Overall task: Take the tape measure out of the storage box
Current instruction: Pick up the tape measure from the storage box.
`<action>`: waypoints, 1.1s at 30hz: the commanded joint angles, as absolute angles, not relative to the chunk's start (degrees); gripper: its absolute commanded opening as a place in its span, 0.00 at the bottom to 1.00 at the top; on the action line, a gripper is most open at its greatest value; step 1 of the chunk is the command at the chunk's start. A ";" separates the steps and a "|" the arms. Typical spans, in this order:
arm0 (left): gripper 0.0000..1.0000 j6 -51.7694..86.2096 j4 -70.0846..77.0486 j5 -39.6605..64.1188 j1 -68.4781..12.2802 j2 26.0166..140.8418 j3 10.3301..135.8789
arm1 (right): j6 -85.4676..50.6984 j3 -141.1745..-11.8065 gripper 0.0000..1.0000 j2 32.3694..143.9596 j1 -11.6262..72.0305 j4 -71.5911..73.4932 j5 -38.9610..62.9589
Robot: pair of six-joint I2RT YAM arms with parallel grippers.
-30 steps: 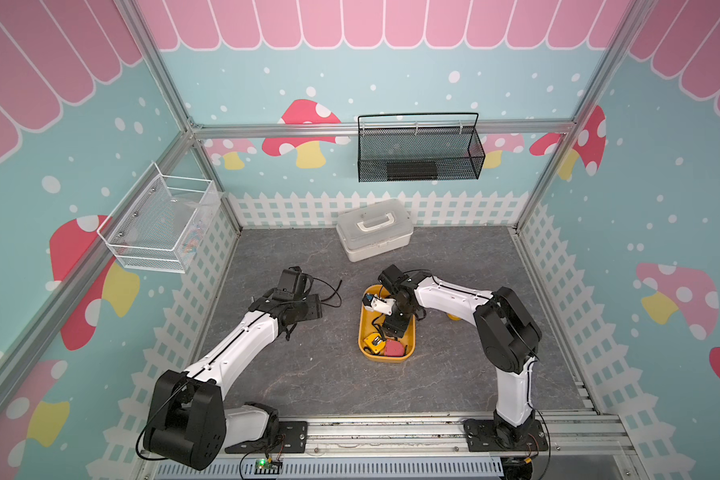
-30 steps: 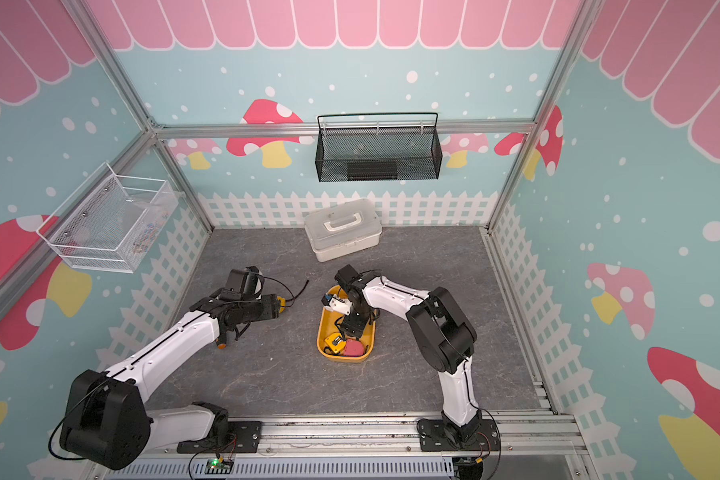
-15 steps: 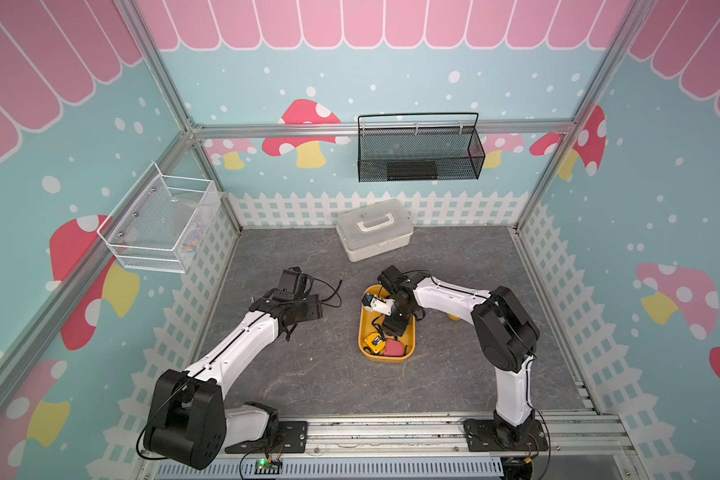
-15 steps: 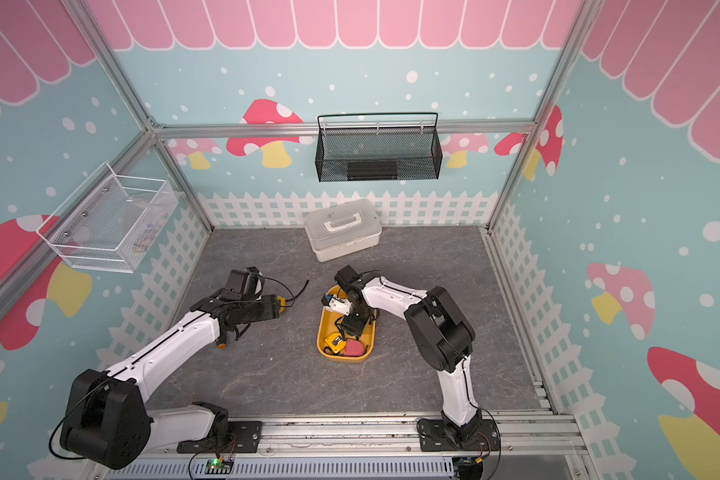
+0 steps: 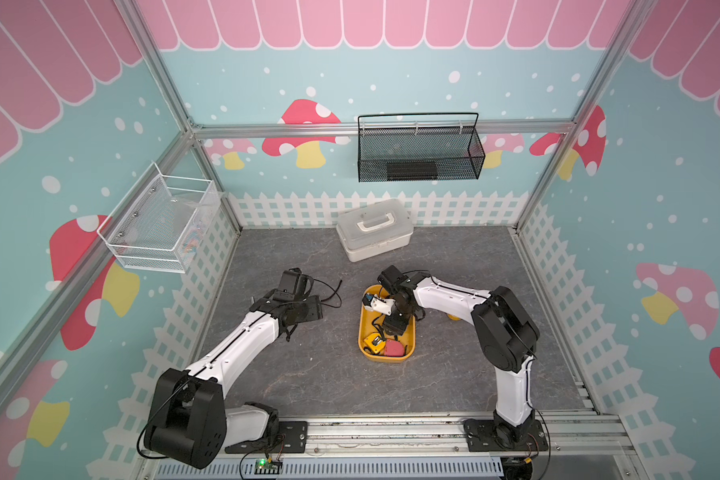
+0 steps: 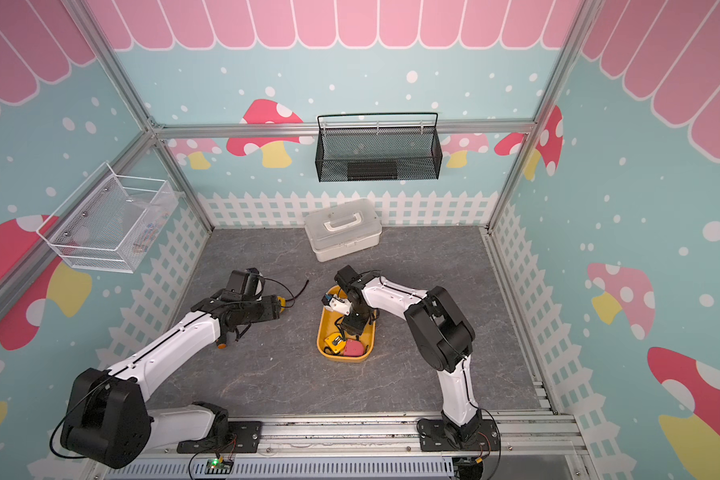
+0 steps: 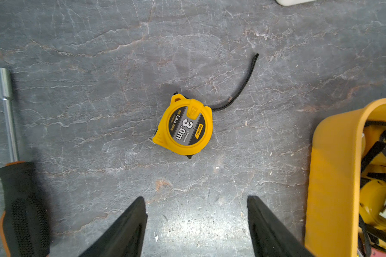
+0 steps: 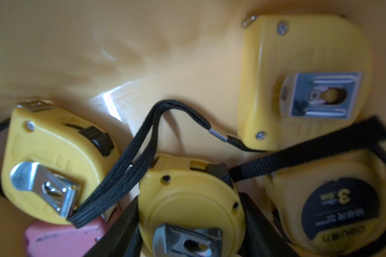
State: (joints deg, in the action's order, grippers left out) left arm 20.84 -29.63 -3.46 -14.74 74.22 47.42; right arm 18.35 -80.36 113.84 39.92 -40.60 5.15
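Right gripper (image 8: 187, 198) reaches down inside the orange-yellow oblong plastic storage box (image 5: 361, 336), its black fingers (image 8: 123, 227) pressed against both flanks of a round yellow plastic tape measure (image 8: 191, 211) lying clip-up. Left of the box, the left gripper (image 7: 196, 197) hangs spread wide and empty above a second yellow tape measure (image 7: 185, 128) on the grey floor (image 5: 308, 374). Beyond the box sits a white lidded plastic case (image 5: 374, 228).

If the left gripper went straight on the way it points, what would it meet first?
Probably the yellow tape measure lying on the table, centred ahead of the left gripper; depth is unclear.
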 commanded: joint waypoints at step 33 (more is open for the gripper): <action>0.73 20.95 -28.39 -0.56 -14.47 74.57 47.37 | 16.00 -81.55 0.54 91.68 27.02 -45.07 5.60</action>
State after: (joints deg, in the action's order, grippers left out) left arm 20.82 -29.21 -1.39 -14.74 75.07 47.27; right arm 17.21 -80.82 93.69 28.80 -43.92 4.67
